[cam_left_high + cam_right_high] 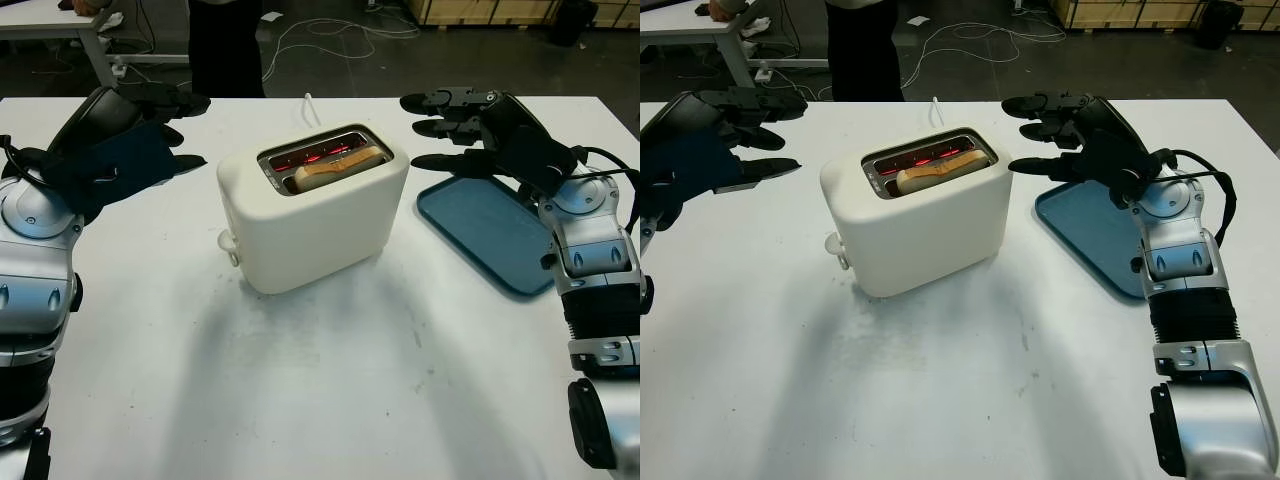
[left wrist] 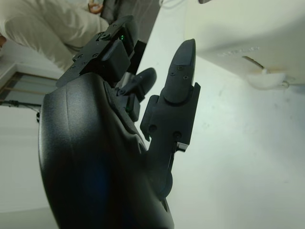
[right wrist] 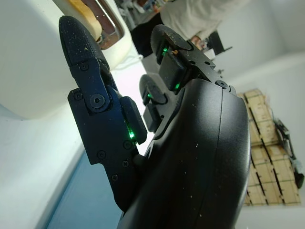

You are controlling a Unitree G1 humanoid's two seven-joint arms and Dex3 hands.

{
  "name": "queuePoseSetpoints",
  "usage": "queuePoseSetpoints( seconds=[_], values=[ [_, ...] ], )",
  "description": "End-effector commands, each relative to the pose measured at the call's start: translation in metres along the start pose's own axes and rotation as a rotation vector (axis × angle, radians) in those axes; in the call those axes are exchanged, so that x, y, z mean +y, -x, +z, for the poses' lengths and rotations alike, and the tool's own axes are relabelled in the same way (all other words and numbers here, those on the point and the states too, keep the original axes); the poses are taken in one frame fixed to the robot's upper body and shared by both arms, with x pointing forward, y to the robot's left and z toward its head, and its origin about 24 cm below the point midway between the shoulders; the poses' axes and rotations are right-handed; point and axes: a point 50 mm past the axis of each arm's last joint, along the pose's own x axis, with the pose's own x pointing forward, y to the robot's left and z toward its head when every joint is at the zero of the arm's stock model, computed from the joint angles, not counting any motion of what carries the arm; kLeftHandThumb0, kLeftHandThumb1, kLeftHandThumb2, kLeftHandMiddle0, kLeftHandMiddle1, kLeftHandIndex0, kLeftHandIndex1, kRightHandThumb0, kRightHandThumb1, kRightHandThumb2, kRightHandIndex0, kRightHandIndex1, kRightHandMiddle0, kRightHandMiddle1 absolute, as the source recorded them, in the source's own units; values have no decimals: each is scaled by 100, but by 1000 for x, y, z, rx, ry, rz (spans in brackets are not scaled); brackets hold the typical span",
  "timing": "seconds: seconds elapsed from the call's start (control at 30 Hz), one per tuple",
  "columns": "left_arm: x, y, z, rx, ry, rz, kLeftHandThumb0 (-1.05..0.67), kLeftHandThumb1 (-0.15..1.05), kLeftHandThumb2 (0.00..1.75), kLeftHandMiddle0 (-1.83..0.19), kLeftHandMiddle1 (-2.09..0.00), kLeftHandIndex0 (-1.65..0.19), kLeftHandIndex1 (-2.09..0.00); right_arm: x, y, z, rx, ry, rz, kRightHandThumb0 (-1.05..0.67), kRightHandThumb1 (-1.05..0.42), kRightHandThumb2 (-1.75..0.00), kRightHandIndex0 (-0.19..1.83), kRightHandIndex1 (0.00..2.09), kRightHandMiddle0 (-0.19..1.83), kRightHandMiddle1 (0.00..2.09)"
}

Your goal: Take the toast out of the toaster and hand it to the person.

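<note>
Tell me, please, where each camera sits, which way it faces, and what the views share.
Left eye: head, looking down at the toaster; both arms enter below.
Right eye: beside it, same scene; blue tray under the open right hand.
Left wrist: behind the open left hand, toward the toaster's side.
Right wrist: behind the right hand, toward the toast.
All share the toaster.

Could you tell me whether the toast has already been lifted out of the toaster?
No, the toast sits in the toaster slot.
</note>
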Motion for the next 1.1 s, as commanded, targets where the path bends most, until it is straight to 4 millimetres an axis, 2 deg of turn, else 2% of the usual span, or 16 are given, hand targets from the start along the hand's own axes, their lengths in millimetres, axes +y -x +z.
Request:
queuePoseSetpoints(
  seconds=[0.0,0.63,1.07],
  values=[
    [2,1,0,-5,-7,20,-32,90,6,-32,-77,-60,-2,1,1,0,0,-3,-2,-76,-86,0,59,4,58,0],
    [2,0,1,-1,-12,16,-28,89,7,-32,-76,-60,-2,2,0,1,-3,1,0,-77,-86,0,60,3,58,0],
    [3,0,1,2,-9,15,-31,90,7,-32,-76,-60,-2,2,0,1,-5,1,-2,-76,-86,0,61,3,59,0]
  ],
)
